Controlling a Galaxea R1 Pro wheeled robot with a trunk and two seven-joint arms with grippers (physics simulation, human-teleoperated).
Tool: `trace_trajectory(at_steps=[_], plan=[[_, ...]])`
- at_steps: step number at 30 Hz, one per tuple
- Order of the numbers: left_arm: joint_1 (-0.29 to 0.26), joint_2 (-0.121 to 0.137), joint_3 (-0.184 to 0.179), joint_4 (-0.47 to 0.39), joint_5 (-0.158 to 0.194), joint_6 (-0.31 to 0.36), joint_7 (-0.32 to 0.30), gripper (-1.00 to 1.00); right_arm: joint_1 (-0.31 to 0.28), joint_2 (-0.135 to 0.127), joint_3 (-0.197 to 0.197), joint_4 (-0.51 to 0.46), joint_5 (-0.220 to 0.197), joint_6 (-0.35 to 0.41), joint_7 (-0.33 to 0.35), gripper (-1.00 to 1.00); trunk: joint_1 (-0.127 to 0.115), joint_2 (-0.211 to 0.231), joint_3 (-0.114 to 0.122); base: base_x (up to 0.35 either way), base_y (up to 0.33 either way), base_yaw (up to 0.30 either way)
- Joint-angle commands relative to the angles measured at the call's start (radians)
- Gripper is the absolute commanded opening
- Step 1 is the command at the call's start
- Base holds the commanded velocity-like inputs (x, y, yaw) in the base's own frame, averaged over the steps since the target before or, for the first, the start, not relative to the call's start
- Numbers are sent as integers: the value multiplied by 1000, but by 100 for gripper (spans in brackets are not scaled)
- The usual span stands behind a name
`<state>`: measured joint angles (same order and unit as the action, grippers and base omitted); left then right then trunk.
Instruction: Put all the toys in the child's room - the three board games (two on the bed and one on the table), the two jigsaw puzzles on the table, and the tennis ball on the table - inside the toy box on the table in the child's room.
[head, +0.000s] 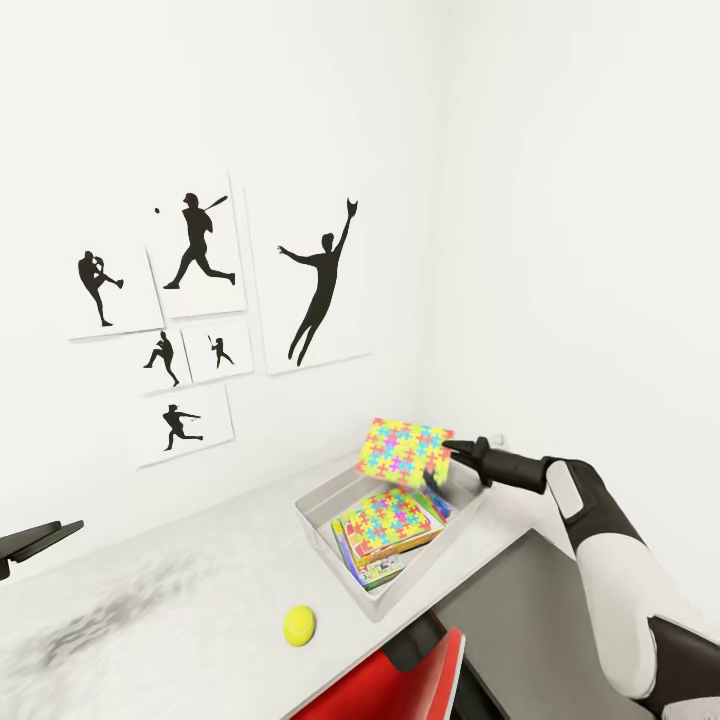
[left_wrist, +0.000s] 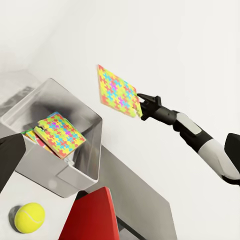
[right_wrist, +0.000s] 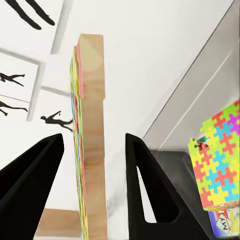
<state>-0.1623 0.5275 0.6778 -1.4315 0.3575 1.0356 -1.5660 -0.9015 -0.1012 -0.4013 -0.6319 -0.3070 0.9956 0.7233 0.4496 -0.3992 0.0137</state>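
Above toy box (head: 325, 512), puzzle (head: 405, 452), right claw (head: 447, 462)

The raised square multicoloured jigsaw puzzle (right_wrist: 92, 145) shows a matt, pale wood-like back and edge. The shallow light grey plastic-looking toy box (head: 330, 500) has smooth, faintly glossy walls. The small yellow-green tennis ball (left_wrist: 29, 217) looks matt and fuzzy. The black right end effector (right_wrist: 95, 187) is matt.

Right arm stretched forward and leftward from lower right, white forearm leading into dark wrist. Right end effector (head: 447, 462) with fingers spread, jigsaw puzzle (head: 405, 452) standing on edge between them. Left end effector (head: 35, 541) level at left edge, state unclear.
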Motion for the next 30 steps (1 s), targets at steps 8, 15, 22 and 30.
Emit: trace_trajectory(at_steps=[8,15,22,30], plan=[[0,0,0,1,-2,11,-5,100,-20,7,-4,26,2,-58,-70,-100,0,-1,0,0,0,0],[0,0,0,2,-2,11,-5,100,-35,28,-2,95,6,-156,-97,-100,0,-1,0,0,0,0],[0,2,0,3,-2,11,-5,100,-35,32,3,107,7,-178,-104,-100,0,-1,0,0,0,0],[0,2,-1,3,-2,11,-5,100,-34,34,107,107,4,-175,-101,-100,0,-1,-5,0,0,0]])
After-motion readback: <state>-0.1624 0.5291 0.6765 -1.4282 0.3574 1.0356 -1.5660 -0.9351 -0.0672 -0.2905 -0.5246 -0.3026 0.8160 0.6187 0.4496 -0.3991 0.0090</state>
